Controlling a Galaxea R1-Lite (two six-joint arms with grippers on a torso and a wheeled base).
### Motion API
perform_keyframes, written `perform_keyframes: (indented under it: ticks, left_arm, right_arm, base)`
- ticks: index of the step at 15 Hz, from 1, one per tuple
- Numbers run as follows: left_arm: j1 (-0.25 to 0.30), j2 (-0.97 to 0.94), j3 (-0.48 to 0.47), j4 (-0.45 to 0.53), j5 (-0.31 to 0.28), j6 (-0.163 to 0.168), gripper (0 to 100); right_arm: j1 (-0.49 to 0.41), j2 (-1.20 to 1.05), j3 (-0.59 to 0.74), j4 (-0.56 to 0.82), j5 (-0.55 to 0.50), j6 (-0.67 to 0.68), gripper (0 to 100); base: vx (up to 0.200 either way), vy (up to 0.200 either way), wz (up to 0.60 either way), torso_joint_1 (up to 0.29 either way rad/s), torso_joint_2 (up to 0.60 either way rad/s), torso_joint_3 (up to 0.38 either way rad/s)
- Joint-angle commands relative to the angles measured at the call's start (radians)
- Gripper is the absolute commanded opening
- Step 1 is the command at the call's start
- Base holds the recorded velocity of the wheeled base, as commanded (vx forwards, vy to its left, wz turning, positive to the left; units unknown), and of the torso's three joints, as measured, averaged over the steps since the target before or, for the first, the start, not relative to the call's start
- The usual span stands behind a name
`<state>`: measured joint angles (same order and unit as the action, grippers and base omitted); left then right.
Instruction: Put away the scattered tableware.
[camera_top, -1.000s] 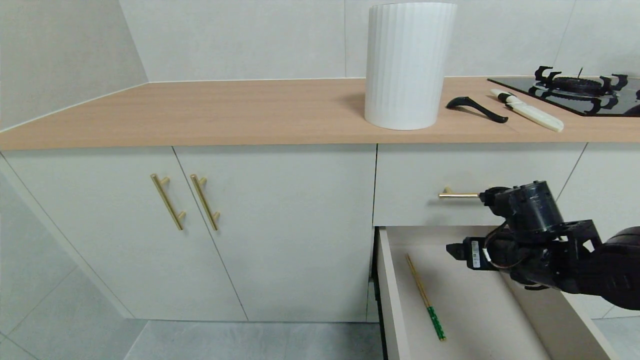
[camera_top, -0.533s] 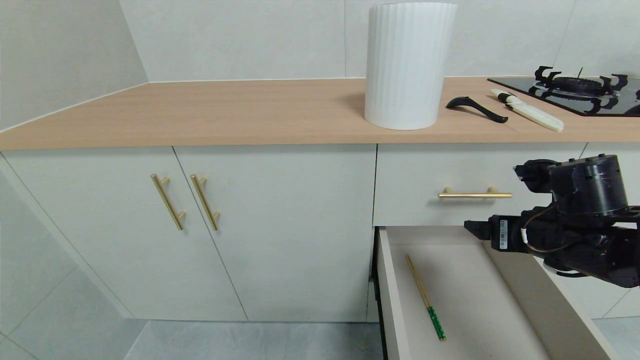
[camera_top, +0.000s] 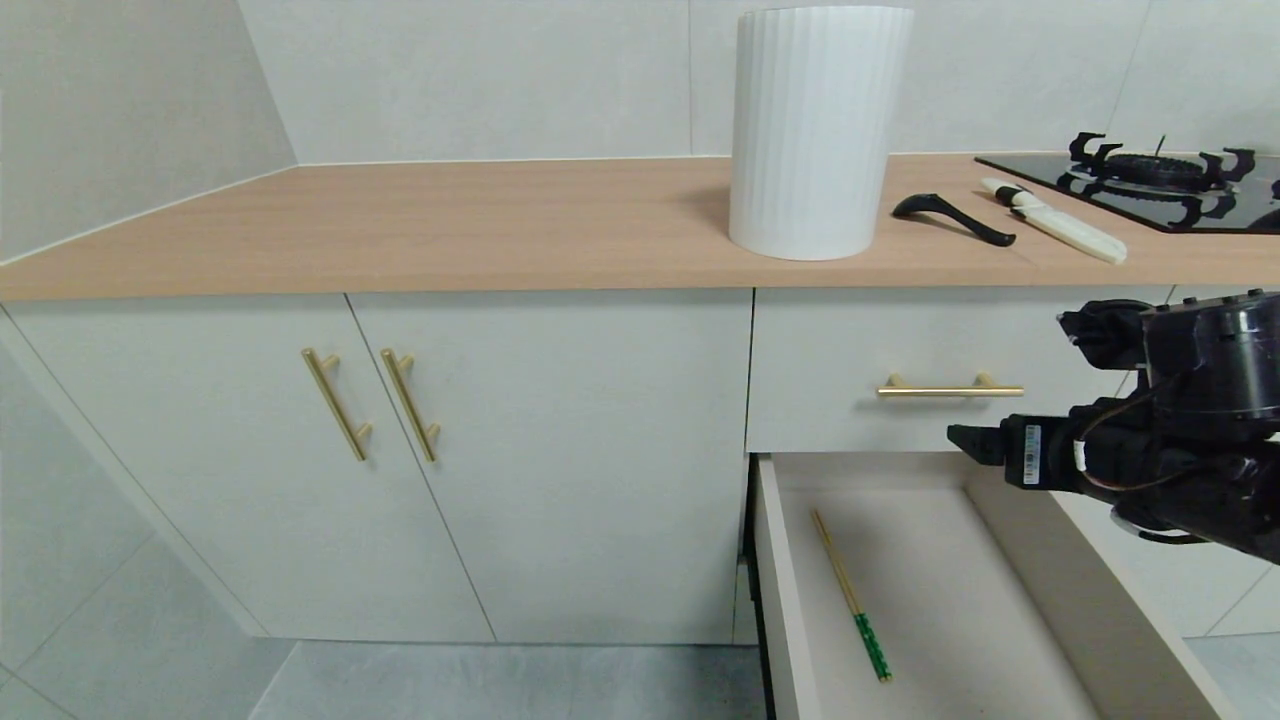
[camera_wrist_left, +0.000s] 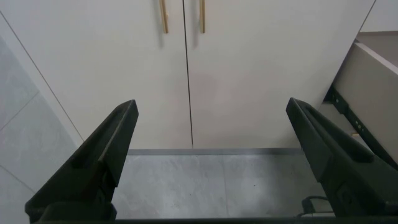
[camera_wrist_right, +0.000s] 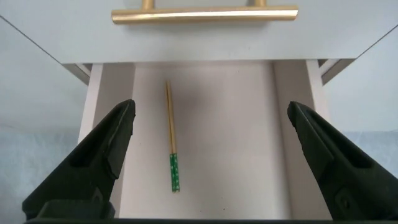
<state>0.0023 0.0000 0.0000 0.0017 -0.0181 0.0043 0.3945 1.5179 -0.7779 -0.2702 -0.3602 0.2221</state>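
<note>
The green-tipped chopsticks (camera_top: 850, 598) lie on the floor of the open drawer (camera_top: 775, 570), near its left wall. The right gripper (camera_wrist_right: 210, 106) hovers above the drawer's far right part, fingers spread wide and empty. The left gripper (camera_wrist_left: 211, 102), fingers equally wide and empty, faces the cabinet doors (camera_wrist_left: 249, 62) low down. On the table (camera_top: 450, 220), a white knife (camera_top: 1055, 220) and a black utensil (camera_top: 950, 217) lie right of a ribbed white canister (camera_top: 810, 130).

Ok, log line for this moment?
right gripper open at open drawer | chopsticks in drawer | knife, black utensil on counter | left gripper open
</note>
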Motion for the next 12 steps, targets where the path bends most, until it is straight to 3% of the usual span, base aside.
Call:
perform_keyframes:
  ticks: [1,4,12]
  left_arm:
    - [-0.001,0.000,0.000,0.000,0.000,0.000,100]
    - [0.001,0.000,0.000,0.000,0.000,0.000,100]
    - [0.001,0.000,0.000,0.000,0.000,0.000,100]
  right_arm:
    - [-0.006,-0.012,0.000,-0.001,0.001,0.000,100]
    - [-0.008,-0.010,0.000,-0.001,0.001,-0.004,100]
    - [-0.008,-0.007,0.002,-0.001,0.001,-0.006,100]
  base:
    - [0.000,0.000,0.00,0.027,-0.18,-0.159]
    - [0.000,0.000,0.00,0.082,-0.25,-0.260]
    - [0.000,0.000,0.00,0.151,-0.48,-0.303]
